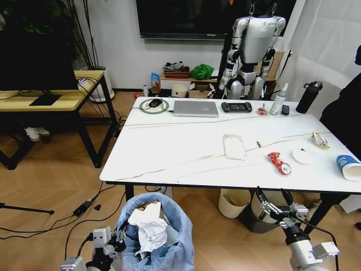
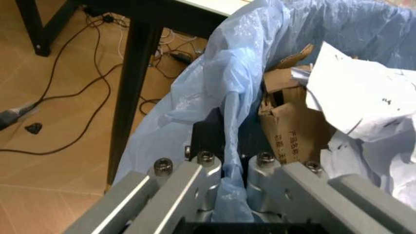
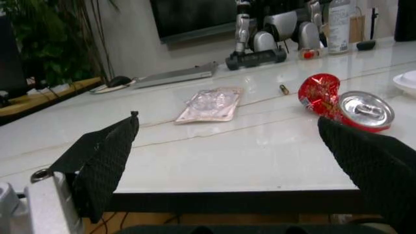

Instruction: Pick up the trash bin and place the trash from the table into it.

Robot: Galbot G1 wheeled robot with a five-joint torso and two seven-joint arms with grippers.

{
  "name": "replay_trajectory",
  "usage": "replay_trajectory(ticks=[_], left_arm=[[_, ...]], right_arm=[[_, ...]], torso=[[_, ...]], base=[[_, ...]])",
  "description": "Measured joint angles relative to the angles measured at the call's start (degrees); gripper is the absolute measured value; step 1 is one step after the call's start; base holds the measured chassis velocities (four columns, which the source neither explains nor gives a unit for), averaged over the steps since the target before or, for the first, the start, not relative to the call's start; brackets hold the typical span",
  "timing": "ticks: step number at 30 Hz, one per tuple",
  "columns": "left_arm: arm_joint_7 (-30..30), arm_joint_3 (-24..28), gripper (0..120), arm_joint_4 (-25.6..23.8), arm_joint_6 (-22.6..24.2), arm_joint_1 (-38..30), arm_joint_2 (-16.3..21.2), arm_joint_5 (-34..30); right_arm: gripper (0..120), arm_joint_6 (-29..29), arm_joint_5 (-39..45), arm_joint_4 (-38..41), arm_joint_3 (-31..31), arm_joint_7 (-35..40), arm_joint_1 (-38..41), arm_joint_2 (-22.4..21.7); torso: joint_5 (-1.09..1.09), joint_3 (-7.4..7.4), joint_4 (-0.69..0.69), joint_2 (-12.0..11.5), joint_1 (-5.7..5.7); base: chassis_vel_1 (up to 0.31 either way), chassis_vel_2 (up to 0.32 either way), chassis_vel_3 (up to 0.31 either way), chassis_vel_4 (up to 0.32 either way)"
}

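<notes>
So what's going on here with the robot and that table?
The left gripper is clamped on the blue-bagged trash bin, held below the table edge; cardboard and crumpled paper are already inside. The right gripper is open at the table's near edge, facing the crushed red can. A clear wrapper, white lid and paper cup remain on top.

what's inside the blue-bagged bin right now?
Inside the small round trash bin lined with light-blue plastic: crumpled white paper on top, brown cardboard piece beside it. Anything underneath is covered.
</notes>
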Motion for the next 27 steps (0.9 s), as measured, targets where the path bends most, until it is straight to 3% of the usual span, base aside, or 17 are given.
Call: replay_trajectory(ticks=[7, 27], left_arm=[[0.0, 0.0, 0, -0.4, -0.3, 0.6, -1.5, 1.3], [0.1, 0.0, 0, -1.2, -0.7, 1.3, -5.3, 3.2]], right_arm=[[100, -0.8, 3.0, -2.2, -1.0, -0.1, 3.6, -6.2], [100, -1.9, 5.9, -10.3, -4.5, -1.1, 11.2, -14.4]], torso=[[0.00, 0.00, 0.02, 0.0, 0.01], [-0.01, 0.00, 0.01, 0.0, 0.01]], base=[[-0.059, -0.057, 0.079, 0.058], [-0.049, -0.055, 0.050, 0.047]])
